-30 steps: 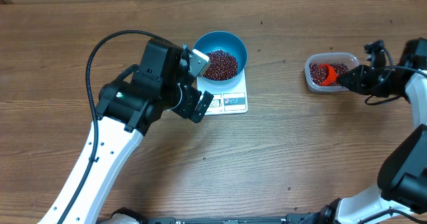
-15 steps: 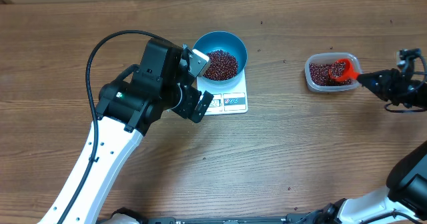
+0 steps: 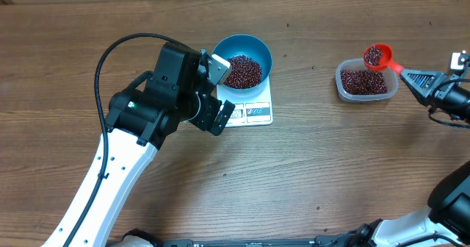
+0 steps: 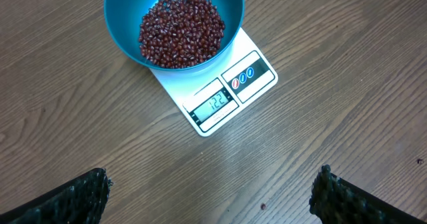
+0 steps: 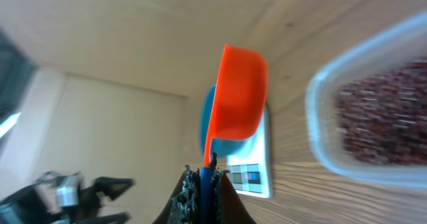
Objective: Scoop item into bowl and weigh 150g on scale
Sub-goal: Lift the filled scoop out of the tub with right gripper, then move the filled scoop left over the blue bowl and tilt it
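Now that the orange plastic scoop (image 5: 240, 91), clamped in the right fingers (image 3: 420, 79), has left the clear plastic tub (image 3: 338, 79) laden, the round blue bowl (image 4: 119, 14) awaits more; left fingers (image 4: 80, 197) apart.

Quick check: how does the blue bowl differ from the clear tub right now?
The blue bowl is round and opaque; the clear tub is rounded-rectangular and see-through. The blue bowl stands on the scale, while the clear tub sits directly on the table. Both hold red-brown beans.
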Action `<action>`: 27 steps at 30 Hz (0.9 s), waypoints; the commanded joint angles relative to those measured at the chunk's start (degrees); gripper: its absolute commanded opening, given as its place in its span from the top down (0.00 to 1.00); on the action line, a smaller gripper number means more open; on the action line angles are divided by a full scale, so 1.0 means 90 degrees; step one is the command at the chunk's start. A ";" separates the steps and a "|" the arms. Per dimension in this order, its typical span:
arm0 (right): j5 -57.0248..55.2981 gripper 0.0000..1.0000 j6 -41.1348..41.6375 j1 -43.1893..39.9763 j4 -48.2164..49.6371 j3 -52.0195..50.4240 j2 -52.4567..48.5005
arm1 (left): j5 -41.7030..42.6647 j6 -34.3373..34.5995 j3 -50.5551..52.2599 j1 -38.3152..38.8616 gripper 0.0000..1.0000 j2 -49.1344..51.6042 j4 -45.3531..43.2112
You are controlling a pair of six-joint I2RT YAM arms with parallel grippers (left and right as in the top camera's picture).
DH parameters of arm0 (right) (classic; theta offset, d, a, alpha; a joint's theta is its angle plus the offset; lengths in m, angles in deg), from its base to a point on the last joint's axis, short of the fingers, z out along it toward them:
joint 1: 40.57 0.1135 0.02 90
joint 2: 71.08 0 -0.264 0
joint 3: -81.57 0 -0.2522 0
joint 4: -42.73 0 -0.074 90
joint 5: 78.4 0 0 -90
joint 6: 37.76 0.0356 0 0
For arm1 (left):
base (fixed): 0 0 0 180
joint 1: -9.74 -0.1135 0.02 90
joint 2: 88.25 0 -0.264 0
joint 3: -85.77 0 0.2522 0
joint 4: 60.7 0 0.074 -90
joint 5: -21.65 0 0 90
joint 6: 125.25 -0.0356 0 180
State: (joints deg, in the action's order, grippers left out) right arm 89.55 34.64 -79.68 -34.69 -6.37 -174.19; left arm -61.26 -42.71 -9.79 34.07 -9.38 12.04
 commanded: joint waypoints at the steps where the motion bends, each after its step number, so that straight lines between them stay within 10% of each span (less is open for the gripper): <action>1: 0.0831 0.97 0.0005 0.0435 0.0010 -0.0039 -0.0012 | -0.0002 0.0068 -0.0044 0.0007 0.00 0.0022 -0.0010; 27: -0.1617 0.96 0.3133 0.4437 0.4095 -0.0024 -0.0012 | -0.0002 0.0068 -0.0046 0.0007 0.00 0.0022 -0.0010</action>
State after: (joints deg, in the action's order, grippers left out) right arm 82.25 61.17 -41.98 1.81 -6.85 -174.23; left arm -61.26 -42.69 -9.79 34.07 -9.38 12.02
